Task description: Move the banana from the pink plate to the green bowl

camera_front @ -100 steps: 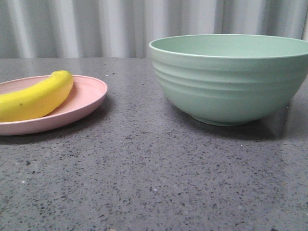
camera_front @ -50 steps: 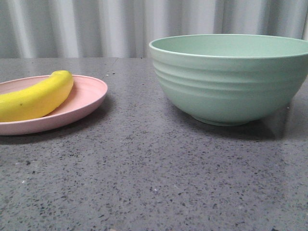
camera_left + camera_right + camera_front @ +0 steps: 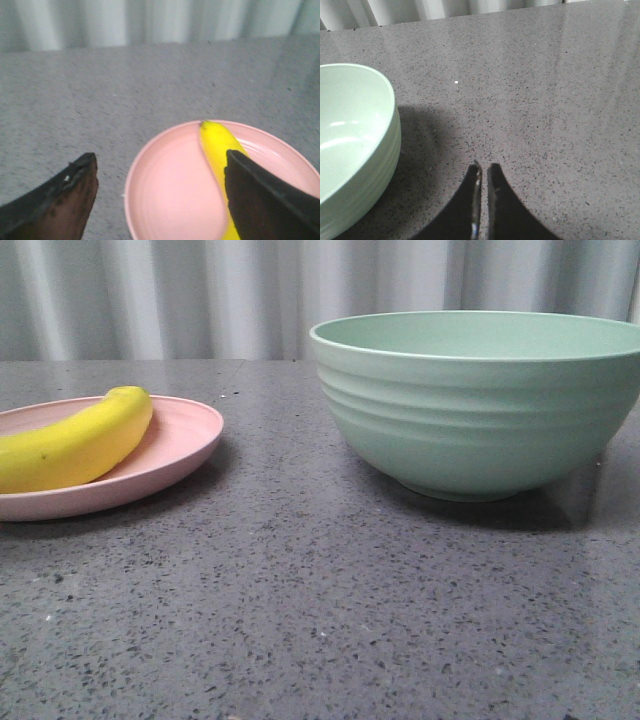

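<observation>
The yellow banana (image 3: 75, 440) lies on the pink plate (image 3: 185, 435) at the left of the table. The large green bowl (image 3: 480, 410) stands at the right. Neither gripper shows in the front view. In the left wrist view my left gripper (image 3: 160, 162) is open above the plate (image 3: 170, 185). One finger is over the table beside the plate, and the other covers part of the banana (image 3: 217, 147). In the right wrist view my right gripper (image 3: 484, 167) is shut and empty over bare table, beside the bowl (image 3: 355, 140).
The grey speckled tabletop (image 3: 320, 600) stretches between plate and bowl. A pale pleated curtain (image 3: 200, 290) hangs behind the table.
</observation>
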Robot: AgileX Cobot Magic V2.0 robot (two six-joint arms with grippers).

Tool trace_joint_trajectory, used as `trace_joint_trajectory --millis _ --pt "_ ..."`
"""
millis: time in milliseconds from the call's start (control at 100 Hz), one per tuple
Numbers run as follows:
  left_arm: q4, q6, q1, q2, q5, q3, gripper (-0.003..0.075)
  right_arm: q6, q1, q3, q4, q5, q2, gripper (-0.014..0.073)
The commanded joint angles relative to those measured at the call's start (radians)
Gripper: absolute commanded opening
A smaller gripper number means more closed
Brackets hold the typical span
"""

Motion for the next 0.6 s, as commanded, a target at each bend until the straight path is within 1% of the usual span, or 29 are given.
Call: trace_joint_trajectory --millis 0,200,360,430,500,590 --pt "0.000 0.004 -0.058 0.052 0.045 -0.087 0.0493 -0.008 -0.006 -0.035 -0.001 -0.081 0.009 -0.0071" --pt "0.000 0.004 -0.129 0.195 0.271 -0.215 0.0493 -0.008 -0.006 -0.035 -0.001 -0.081 0.009 -0.0071" --pt "0.005 0.008 -0.137 0.299 0.419 -0.290 0.0493 -0.008 -0.006 -0.035 -0.001 -0.081 0.009 -0.0071" --pt "0.005 0.042 -0.137 0.341 0.486 -0.320 0.0493 -0.008 -0.006 -0.035 0.001 -0.081 0.009 -0.0071" --pt "0.005 0.054 -0.137 0.378 0.514 -0.339 0.0493 -0.008 -0.006 -0.035 0.007 -0.081 0.009 -0.0071" --pt "0.008 0.058 -0.137 0.415 0.518 -0.351 0.0493 -0.008 -0.006 -0.035 0.007 -0.081 0.009 -0.0071"
